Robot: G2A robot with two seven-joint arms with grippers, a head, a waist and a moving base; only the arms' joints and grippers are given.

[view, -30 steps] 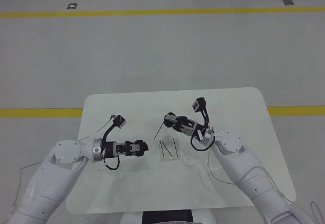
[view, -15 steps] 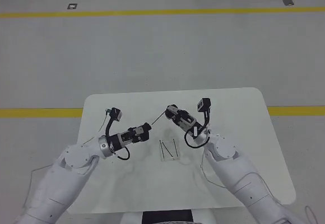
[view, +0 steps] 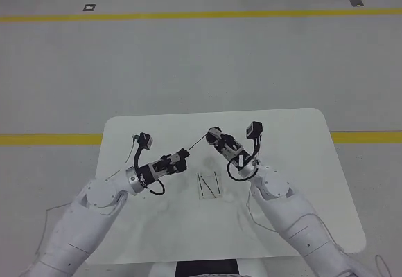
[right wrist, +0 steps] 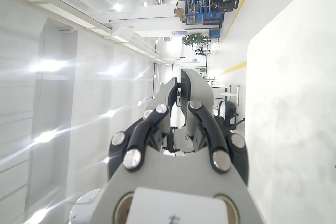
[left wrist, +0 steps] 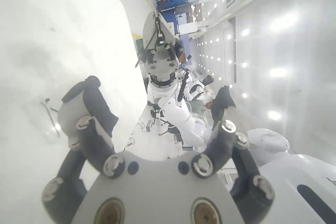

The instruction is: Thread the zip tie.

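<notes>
One table [view: 298, 138], a left gripper [view: 181, 154] and a right gripper [view: 211, 134]; one tie [view: 198, 145] lifted, probably three ties [view: 208, 184] lying.

Zip ties [view: 208, 185] on white table [view: 291, 138]

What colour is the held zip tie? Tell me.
Black zip tie, clearest in left wrist view.

A thin dark zip tie [view: 195, 146] slants in mid-air, one end pinched in the right gripper [view: 211, 135].
</notes>
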